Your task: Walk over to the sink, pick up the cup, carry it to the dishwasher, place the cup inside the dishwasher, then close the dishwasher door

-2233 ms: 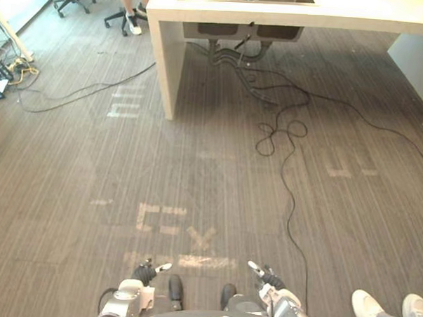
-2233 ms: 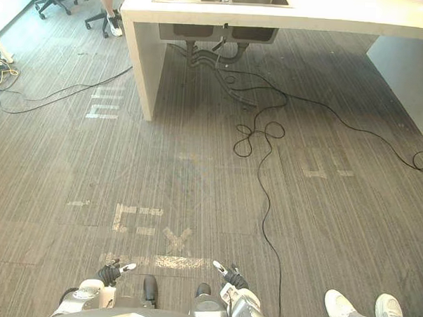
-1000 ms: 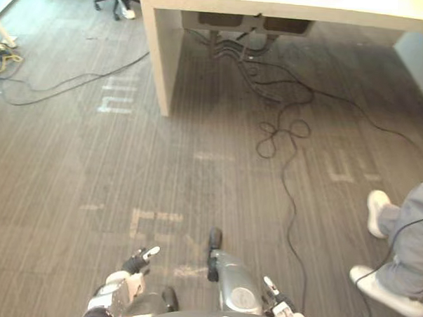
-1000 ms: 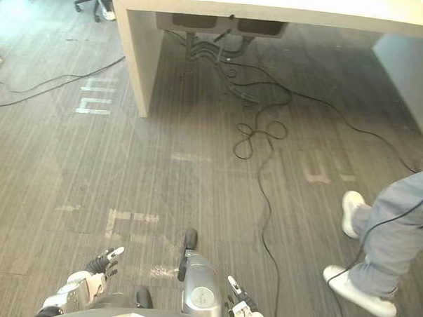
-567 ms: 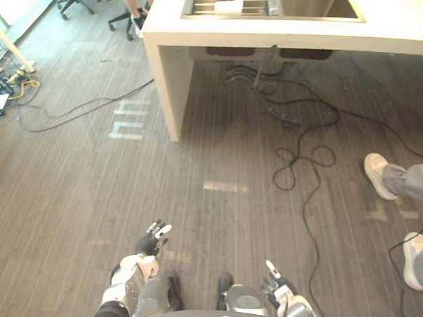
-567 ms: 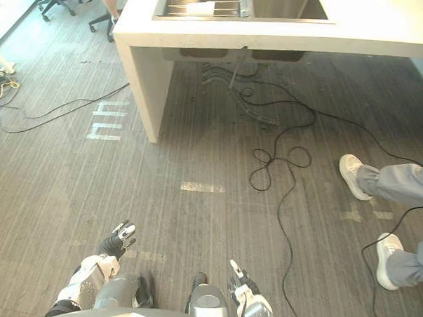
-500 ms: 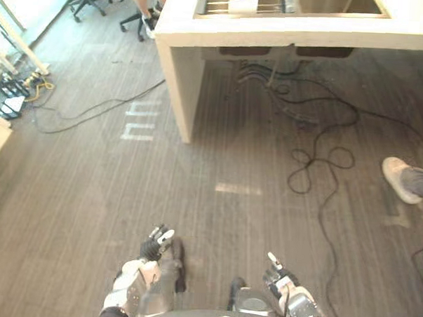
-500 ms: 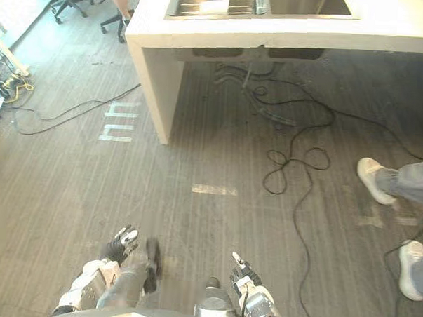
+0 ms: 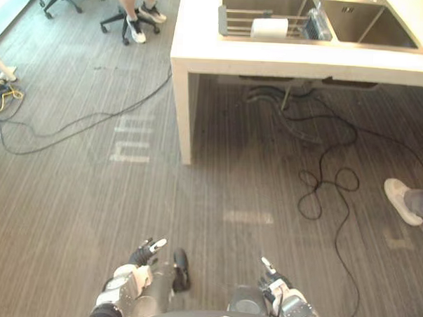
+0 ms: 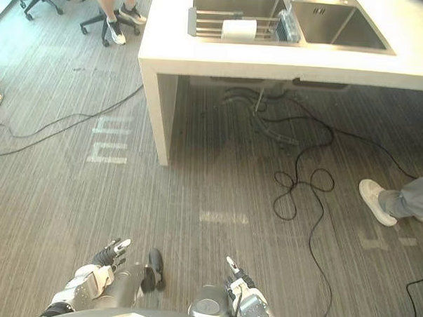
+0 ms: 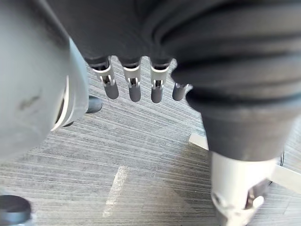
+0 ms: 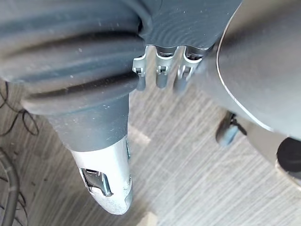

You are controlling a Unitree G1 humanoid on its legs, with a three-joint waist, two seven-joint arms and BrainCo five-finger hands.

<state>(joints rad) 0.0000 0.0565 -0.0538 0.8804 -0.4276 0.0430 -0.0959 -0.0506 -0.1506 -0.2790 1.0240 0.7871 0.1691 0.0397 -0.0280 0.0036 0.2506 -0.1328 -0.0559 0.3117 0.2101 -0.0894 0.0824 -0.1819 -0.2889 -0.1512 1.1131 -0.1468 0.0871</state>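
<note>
A pale counter (image 9: pixel 202 56) with a steel double sink (image 9: pixel 372 25) stands ahead across the floor. A wire rack (image 9: pixel 235 23) spans the left basin, and a white cup (image 9: pixel 269 28) lies on its side on it, with a clear ribbed object (image 9: pixel 317 26) beside it. My left hand (image 9: pixel 141 256) and right hand (image 9: pixel 275 282) hang low at my sides, far from the sink. In the wrist views the left fingers (image 11: pixel 133 84) and right fingers (image 12: pixel 162 70) point down at the carpet, relaxed and holding nothing.
The counter's side panel (image 9: pixel 185 108) reaches the floor ahead left. Black cables (image 9: pixel 326 181) loop on the grey carpet under the sink. A person's shoe (image 9: pixel 403 200) is at the right edge. Another person sits on an office chair (image 9: pixel 133 18) at the far left.
The camera has shifted, so more of the counter top and both sink basins now shows. The person at the right has drawn back toward the edge. Both hands stay low and open.
</note>
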